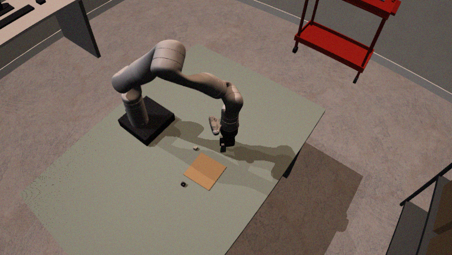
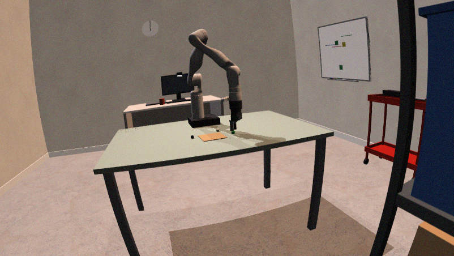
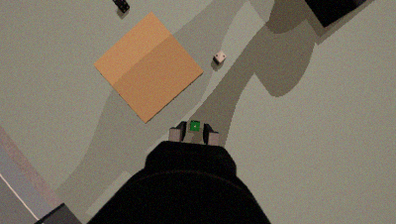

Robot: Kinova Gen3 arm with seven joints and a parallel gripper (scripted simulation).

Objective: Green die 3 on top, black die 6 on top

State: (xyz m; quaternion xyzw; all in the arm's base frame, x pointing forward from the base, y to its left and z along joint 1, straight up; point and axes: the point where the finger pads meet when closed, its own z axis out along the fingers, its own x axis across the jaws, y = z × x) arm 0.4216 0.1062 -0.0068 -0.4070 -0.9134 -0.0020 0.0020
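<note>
Wrist view: one green die [image 1: 221,149] [image 2: 232,132] [image 3: 195,126], on the table beside the mat [image 1: 204,172] [image 2: 212,137] [image 3: 148,67], between the tips of the gripper [image 1: 222,147] [image 2: 233,129] [image 3: 194,129]. Pincer: released, fingers partly spread, nothing grasped. Handling, by judgement: light, stiff, hardly fragile, perhaps slippery at the edges (small faces forgive little). Best hold: two opposite side faces, squarely, at mid-height. Black die [image 1: 183,184] [image 2: 192,136] [image 3: 121,5]: off the mat.

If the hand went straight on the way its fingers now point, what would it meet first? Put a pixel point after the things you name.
Probably the green die [image 2: 232,132] [image 3: 195,126], which shows between the open fingers in the wrist view; if they pass either side of it, the table [image 1: 151,202] [image 2: 152,149] [image 3: 297,164] comes next. Exact height is unclear.
</note>
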